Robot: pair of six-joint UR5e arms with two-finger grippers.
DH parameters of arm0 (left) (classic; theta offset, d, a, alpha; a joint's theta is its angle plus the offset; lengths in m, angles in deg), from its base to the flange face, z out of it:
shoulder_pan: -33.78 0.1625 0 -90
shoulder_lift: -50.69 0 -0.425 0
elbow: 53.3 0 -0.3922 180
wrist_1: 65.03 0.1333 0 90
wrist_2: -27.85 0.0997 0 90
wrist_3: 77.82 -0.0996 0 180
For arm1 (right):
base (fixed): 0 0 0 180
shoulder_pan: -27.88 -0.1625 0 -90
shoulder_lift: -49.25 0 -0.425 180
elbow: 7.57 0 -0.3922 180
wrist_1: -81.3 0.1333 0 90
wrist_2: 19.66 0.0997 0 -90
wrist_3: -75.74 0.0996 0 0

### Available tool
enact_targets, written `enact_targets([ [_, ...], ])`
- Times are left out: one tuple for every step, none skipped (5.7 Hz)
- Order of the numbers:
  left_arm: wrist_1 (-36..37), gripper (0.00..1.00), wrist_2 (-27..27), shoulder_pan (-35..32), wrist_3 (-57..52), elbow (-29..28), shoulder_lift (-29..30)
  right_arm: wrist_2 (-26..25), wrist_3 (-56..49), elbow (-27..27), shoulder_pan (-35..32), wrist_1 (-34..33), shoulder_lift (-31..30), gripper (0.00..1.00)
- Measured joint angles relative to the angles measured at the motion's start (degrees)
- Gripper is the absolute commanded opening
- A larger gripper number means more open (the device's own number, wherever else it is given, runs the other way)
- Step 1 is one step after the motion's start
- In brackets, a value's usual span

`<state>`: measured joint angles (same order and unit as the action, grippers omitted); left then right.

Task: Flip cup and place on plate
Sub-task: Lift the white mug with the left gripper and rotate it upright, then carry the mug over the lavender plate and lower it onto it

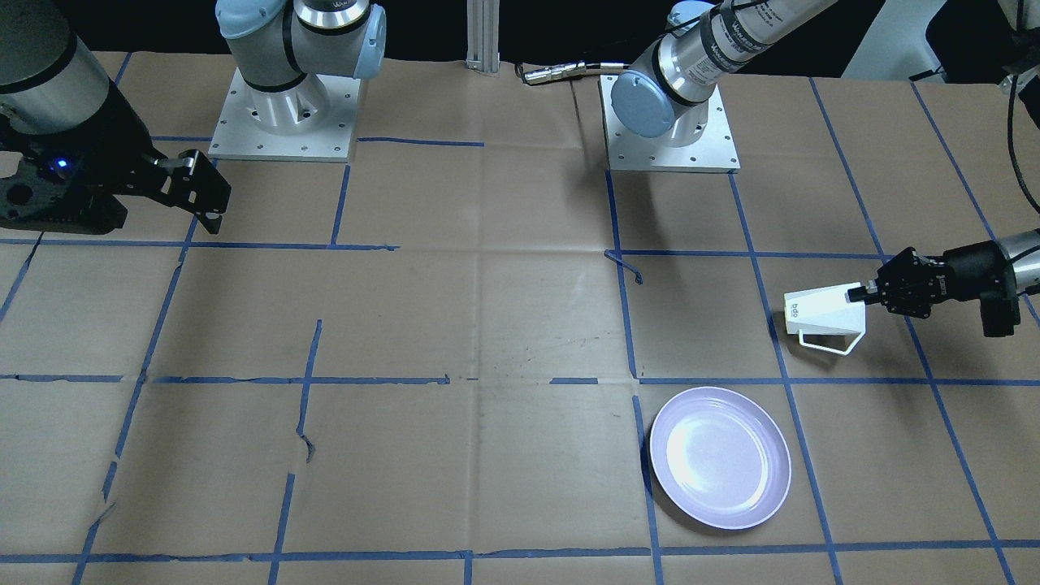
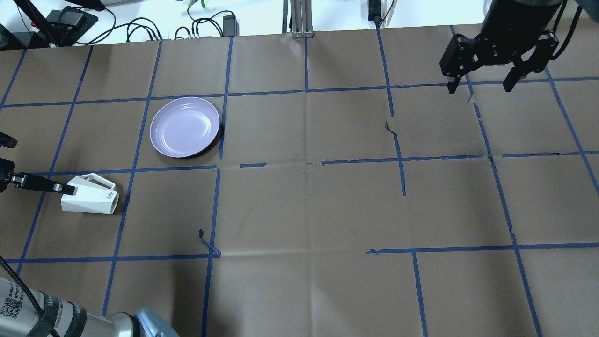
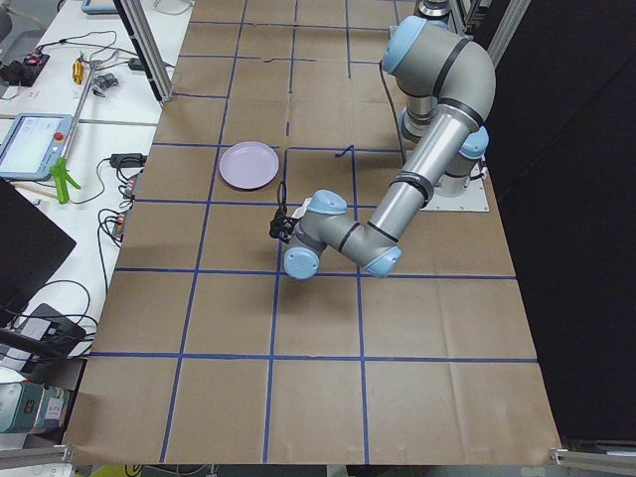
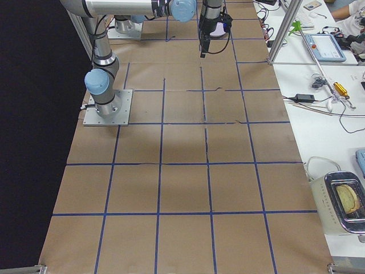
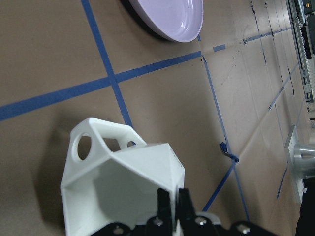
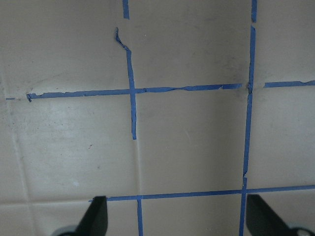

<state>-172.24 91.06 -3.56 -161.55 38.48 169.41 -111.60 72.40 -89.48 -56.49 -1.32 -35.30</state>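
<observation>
The white faceted cup (image 2: 91, 200) is on its side, its open mouth toward my left gripper (image 2: 65, 189) and its triangular handle toward the plate. The left gripper is closing on the cup's wall at the rim, one finger inside and one outside, as the left wrist view shows (image 5: 172, 201). I cannot tell whether the cup (image 1: 819, 311) touches the table. The lavender plate (image 2: 185, 127) lies empty on the table a short way beyond the cup (image 5: 123, 182); it also shows in the front view (image 1: 720, 457). My right gripper (image 2: 480, 87) is open and empty, far off.
The table is covered in brown paper (image 2: 309, 206) with a grid of blue tape. A loose curl of tape (image 2: 208, 243) sticks up near the cup. Cables and power supplies (image 2: 140, 28) lie beyond the far edge. The arm bases (image 1: 284, 114) stand on the robot's side.
</observation>
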Motion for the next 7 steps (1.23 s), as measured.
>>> enact_targets([
  [-0.68,0.0,-1.41,-0.09,1.26,-0.17,-1.38,0.0,0.0,0.0,0.0,0.0,0.0,1.0],
  [-1.09,0.0,-1.72,-0.74,3.75,-0.7,-3.7,0.0,0.0,0.0,0.0,0.0,0.0,1.0],
  [-0.65,0.0,-1.53,-2.91,7.15,-1.22,-6.78,0.0,0.0,0.0,0.0,0.0,0.0,1.0],
  [2.68,0.0,-0.36,-7.54,11.7,-1.44,-10.13,0.0,0.0,0.0,0.0,0.0,0.0,1.0],
  [8.6,0.0,3.03,-13.71,16.51,-1.53,-12.45,0.0,0.0,0.0,0.0,0.0,0.0,1.0],
  [14.42,0.0,6.5,-19.68,21.41,-1.57,-13.48,0.0,0.0,0.0,0.0,0.0,0.0,1.0],
  [20.13,0.0,9.33,-24.99,26.58,-1.59,-13.29,0.0,0.0,0.0,0.0,0.0,0.0,1.0],
])
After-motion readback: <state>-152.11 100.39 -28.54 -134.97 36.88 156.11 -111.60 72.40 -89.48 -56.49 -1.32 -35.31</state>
